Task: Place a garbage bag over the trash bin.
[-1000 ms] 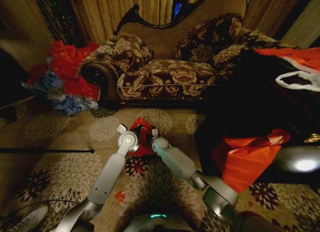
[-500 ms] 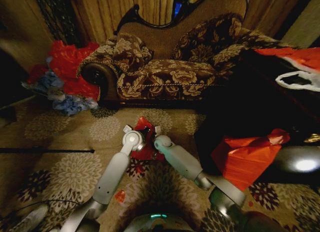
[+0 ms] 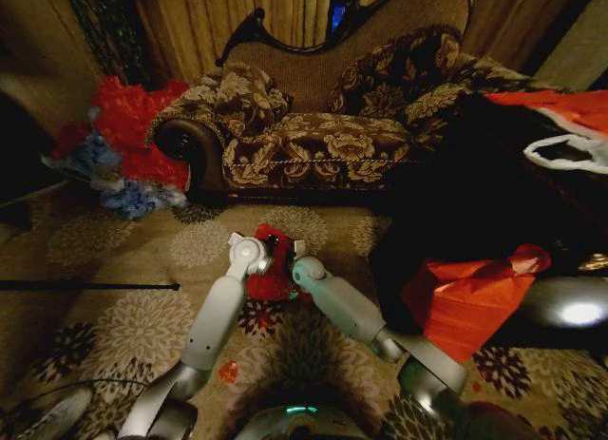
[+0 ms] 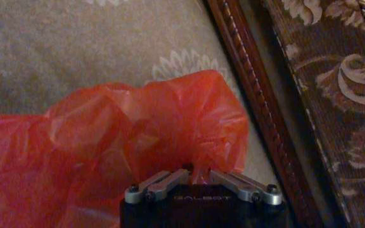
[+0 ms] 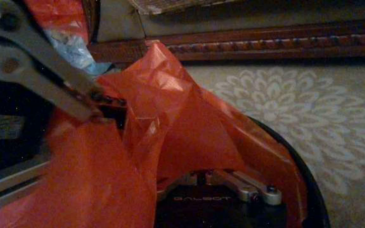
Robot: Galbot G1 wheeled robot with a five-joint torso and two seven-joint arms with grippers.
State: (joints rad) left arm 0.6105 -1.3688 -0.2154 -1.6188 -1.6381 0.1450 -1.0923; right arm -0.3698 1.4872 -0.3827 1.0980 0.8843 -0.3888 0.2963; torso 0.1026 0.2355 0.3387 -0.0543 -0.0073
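The left gripper [image 4: 200, 176] is pinched closed on a fold of the garbage bag [image 4: 138, 137]; the film gathers into the jaws and balloons outward beyond them. The right gripper [image 5: 216, 178] is also closed on the bag's film — its fingers sit inside the red plastic, just within the black rim of the trash bin [image 5: 309, 190]. In the head view both grippers meet over the carpet [image 3: 142, 316], the left gripper [image 3: 249, 255] just beside the right gripper [image 3: 302, 267], with the bag [image 3: 274, 274] bunched between them.

Progress, as a judgement: the bag is gripped on two sides and partly lowered at the bin mouth, with one rim section lined. The remaining rim is not yet covered; the mouth needs spreading and folding over.

Orientation: the bag is crumpled, peak upward, its long axis roughly vertical. Beyond the grippers stands the sofa [image 3: 332, 126].
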